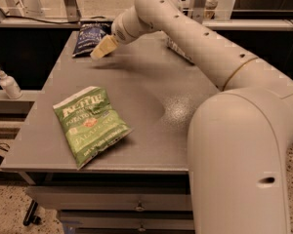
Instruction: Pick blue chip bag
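Observation:
The blue chip bag (90, 37) is a small dark navy snack bag with pale lettering. It lies flat at the far left corner of the grey table (151, 106). My gripper (102, 48) hangs just above the table at the bag's near right edge, its pale fingers pointing down and to the left. My arm reaches across from the right and fills the right side of the view.
A larger bright green Kettle chip bag (90, 123) lies near the table's front left. A can or bottle (178, 49) lies on its side at the far right, mostly hidden behind my arm. A white pump bottle (9, 83) stands on a ledge to the left.

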